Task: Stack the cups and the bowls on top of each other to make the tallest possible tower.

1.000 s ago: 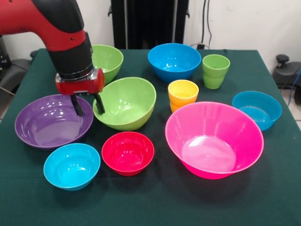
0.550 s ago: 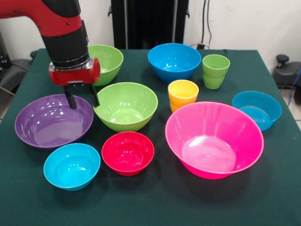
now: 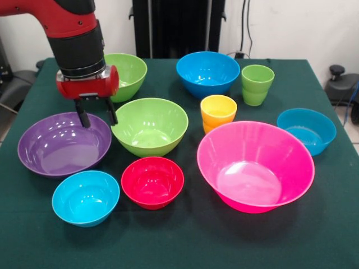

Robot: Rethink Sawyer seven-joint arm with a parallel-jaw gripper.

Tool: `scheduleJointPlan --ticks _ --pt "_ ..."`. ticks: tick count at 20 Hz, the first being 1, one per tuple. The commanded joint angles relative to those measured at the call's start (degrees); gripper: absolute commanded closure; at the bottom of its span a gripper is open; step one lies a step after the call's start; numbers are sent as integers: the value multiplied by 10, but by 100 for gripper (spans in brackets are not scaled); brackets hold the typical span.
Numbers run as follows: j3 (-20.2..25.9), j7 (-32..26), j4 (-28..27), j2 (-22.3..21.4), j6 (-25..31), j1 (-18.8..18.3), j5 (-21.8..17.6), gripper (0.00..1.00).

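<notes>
My gripper (image 3: 99,122) hangs open and empty above the gap between the purple bowl (image 3: 56,148) and the nearer lime green bowl (image 3: 150,124), which sits level. A second lime green bowl (image 3: 130,72) is behind the arm. Across the table stand a large blue bowl (image 3: 207,72), a smaller blue bowl (image 3: 306,130), a small cyan bowl (image 3: 85,197), a small red bowl (image 3: 152,182) and a huge pink bowl (image 3: 255,165). The yellow-orange cup (image 3: 218,112) and the light green cup (image 3: 257,84) stand upright. Each piece stands singly; no tower shows.
The green tablecloth (image 3: 185,241) has bare room along its near edge. A black frame (image 3: 178,25) stands behind the table, and a black object (image 3: 342,84) sits off the table's right side.
The nearer lime green bowl was tilted with a finger at its rim; it now sits level. The gripper has risen and shifted left, clear of the bowl.
</notes>
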Motion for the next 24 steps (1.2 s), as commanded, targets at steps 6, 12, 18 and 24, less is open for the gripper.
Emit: scheduleJointPlan --ticks 6,12,18,24 --pt "-13 -57 16 36 -53 38 -47 0" --pt "-19 -63 0 48 -67 41 -59 0" --pt "-39 -61 -31 71 -72 53 -80 0" --pt "-46 -81 -64 108 -76 51 -89 0"
